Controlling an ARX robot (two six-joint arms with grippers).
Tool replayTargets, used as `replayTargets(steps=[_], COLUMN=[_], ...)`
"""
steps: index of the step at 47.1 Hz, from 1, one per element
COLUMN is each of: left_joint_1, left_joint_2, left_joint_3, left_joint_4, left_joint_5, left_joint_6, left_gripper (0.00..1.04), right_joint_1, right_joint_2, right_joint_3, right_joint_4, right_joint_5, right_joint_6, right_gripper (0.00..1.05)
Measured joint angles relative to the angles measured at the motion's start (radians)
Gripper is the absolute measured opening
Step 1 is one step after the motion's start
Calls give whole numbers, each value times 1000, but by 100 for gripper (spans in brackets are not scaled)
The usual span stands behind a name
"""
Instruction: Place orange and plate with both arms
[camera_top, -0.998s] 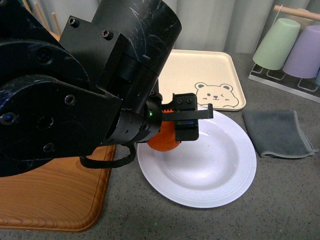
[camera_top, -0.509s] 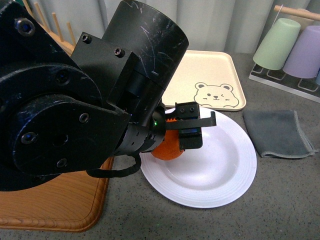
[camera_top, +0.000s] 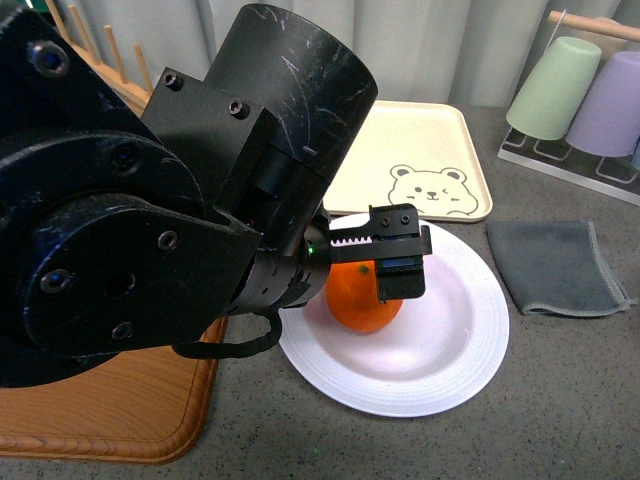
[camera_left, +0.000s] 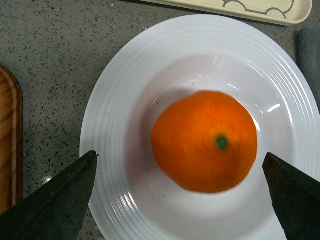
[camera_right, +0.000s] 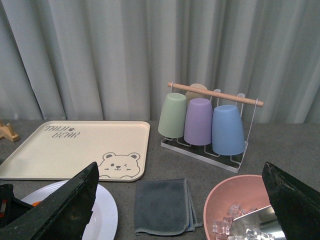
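The orange (camera_top: 364, 302) lies in the well of the white ridged plate (camera_top: 470, 340) on the grey counter. In the left wrist view the orange (camera_left: 205, 140) shows its green stem dot and rests free on the plate (camera_left: 120, 120). My left gripper (camera_left: 182, 197) is open just above it, its jaws spread wide on either side and not touching the fruit. In the front view the left gripper (camera_top: 395, 262) hangs over the orange. My right gripper (camera_right: 180, 200) is open and empty, raised well away; the plate's edge (camera_right: 102, 212) shows low in its view.
A cream bear tray (camera_top: 420, 160) lies behind the plate. A grey cloth (camera_top: 555, 265) lies right of it. A cup rack (camera_right: 210, 125) stands at the back right. A pink bowl of ice (camera_right: 240, 210) is near the right gripper. A wooden board (camera_top: 110, 400) lies left.
The left gripper's jaws opened and let go of the orange, which now rests further into the plate's well. The plate has shifted a little.
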Motion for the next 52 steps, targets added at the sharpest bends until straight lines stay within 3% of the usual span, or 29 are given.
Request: replayTargets(steps=[16,26,41,43,47,49,52], left_joint_1=[114,221,270,280,319,349,391], left_joint_2=[-187,-439,-834,-821,-805,-866,-990], left_joint_3=[-138,-296,-567,-598,-739,-798,-824], left_joint_4=[20,13,-27,69,477,598,613], left_joint_5=[-69,-141,-261,-237,-149,-119,-90], left_joint_6=[47,119,153,193,366,429,489], left_gripper=[98,98,98,94,78,69,55], right_joint_1=[0,0,0,0,0,0,0], right_joint_2=[0,0,0,0,0,0,1], right_joint_3=[0,0,0,0,0,0,0], right_joint_4=[0,0,0,0,0,0,0], right_joint_5=[0,0,0,-1,-1,1,1], right_joint_6=[0,0,0,0,0,0,0], right_gripper=[96,96,96,96,96,96,96])
